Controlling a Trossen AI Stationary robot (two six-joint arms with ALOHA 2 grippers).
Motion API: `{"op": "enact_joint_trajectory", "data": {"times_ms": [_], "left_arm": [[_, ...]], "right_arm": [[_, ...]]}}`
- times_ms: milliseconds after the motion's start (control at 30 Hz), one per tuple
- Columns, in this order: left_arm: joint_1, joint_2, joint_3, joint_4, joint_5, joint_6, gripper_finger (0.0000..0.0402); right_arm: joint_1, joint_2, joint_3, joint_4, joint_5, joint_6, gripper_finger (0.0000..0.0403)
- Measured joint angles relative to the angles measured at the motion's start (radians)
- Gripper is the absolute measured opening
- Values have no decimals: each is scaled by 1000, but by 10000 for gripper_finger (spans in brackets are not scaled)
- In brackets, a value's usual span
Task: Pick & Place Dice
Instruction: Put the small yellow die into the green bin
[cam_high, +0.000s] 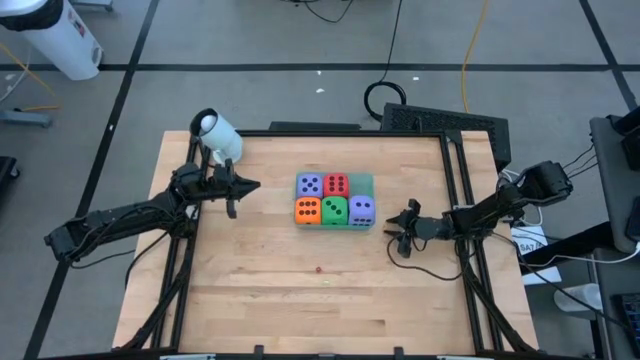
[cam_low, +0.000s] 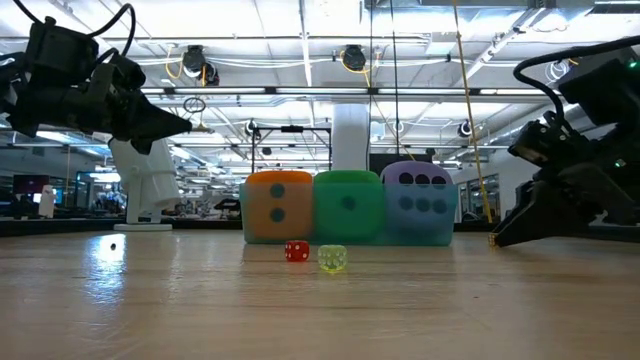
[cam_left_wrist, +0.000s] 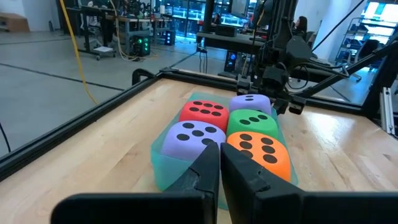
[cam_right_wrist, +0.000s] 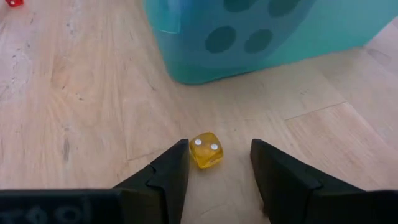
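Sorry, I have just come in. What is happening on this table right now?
The right gripper is low on the table, its fingers open on either side of a small yellow die, not closed on it. Just beyond it, five big dice sit packed in a teal tray. A small red die lies loose in front of the tray. The left gripper hovers shut on the tray's other side, holding nothing.

Dark jointed arms (cam_high: 120, 220) — cabled (black fingers (cam_right_wrist: 165, 180))
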Motion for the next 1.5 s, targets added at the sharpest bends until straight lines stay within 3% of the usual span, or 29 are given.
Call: {"op": "enact_joint_trajectory", "data": {"times_ms": [367,867,1100,1267,1500], "left_arm": [[0,0,0,0,0,0,24],[0,0,0,0,0,0,24],[0,0,0,0,0,-2,24],[0,0,0,-4,7,-3,24],[0,0,0,-9,10,-4,24]], "right_arm": [[-6,0,0,-1,-12,-27,158],[-6,0,0,58,-12,-48,40],[-6,-14,0,235,-44,-136,71],[-6,-105,0,284,-91,-185,68],[-6,-337,-8,248,-91,-233,40]]}}
